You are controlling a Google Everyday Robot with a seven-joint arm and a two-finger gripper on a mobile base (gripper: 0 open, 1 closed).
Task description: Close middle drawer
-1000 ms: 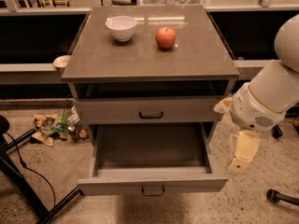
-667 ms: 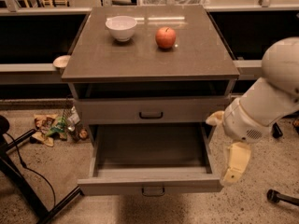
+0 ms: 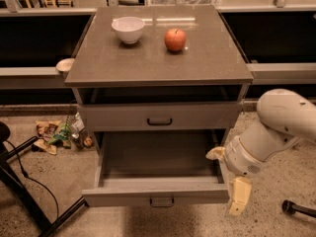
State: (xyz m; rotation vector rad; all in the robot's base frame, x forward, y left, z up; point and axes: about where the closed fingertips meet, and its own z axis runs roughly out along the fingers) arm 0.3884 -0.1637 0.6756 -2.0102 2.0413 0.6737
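One middle drawer (image 3: 123,193) gapes open; hand (image 3: 227,176) at its right front corner.

No text can be read. The gripper (image 3: 226,179) sits near right, beside the middle drawer's (image 3: 123,195) front.

Gripper (image 3: 233,184) at front right corner of pulled-out middle drawer (image 3: 155,194); contact with drawer unclear. Arm (image 3: 279,125) cut by right edge. Cabinet below drawer front hidden. Slot under desk (image 3: 158,63) top too dark to read. Floor litter (image 3: 61,134) at left blurred, unidentifiable. Black stand (image 3: 19,196) cut by left and bottom edges.
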